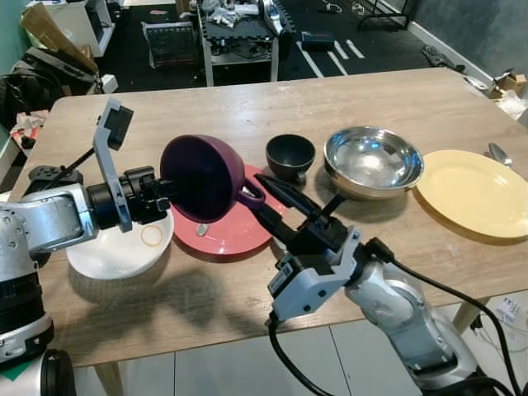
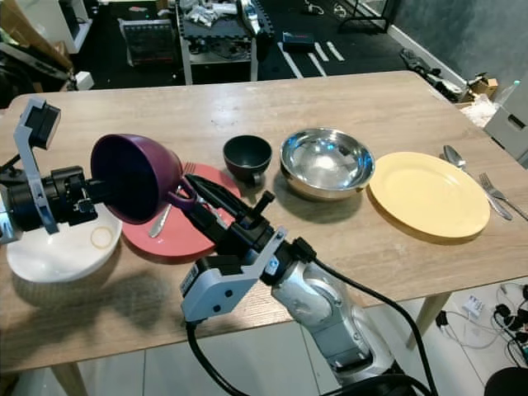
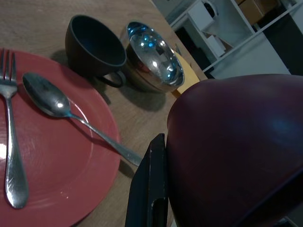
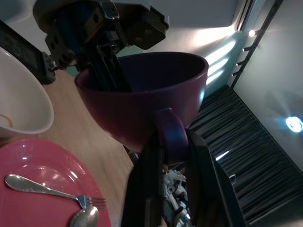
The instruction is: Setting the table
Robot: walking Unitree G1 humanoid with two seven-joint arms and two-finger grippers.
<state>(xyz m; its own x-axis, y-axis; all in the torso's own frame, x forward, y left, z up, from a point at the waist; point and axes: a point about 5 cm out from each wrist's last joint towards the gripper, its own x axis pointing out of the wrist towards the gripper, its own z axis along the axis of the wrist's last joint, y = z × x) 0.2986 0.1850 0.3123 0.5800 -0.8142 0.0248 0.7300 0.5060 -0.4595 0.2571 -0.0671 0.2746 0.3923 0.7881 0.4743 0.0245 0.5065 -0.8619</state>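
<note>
You are passing the large purple ceramic cup (image 1: pixel 202 177) between grippers above the round red plate (image 1: pixel 239 231). Left gripper (image 4: pixel 106 71) is clamping its rim; right gripper (image 1: pixel 262 191) is closing on the handle. Next: release left, then set it down.

Wooden table (image 1: pixel 247 107), black floor (image 1: pixel 157 58), metal shelving cart (image 1: pixel 239 37).

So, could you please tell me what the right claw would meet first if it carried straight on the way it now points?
The purple cup: the right claw already has its fingers either side of the cup's handle, so the cup's wall comes next. The left claw grips its rim on the far side.
</note>
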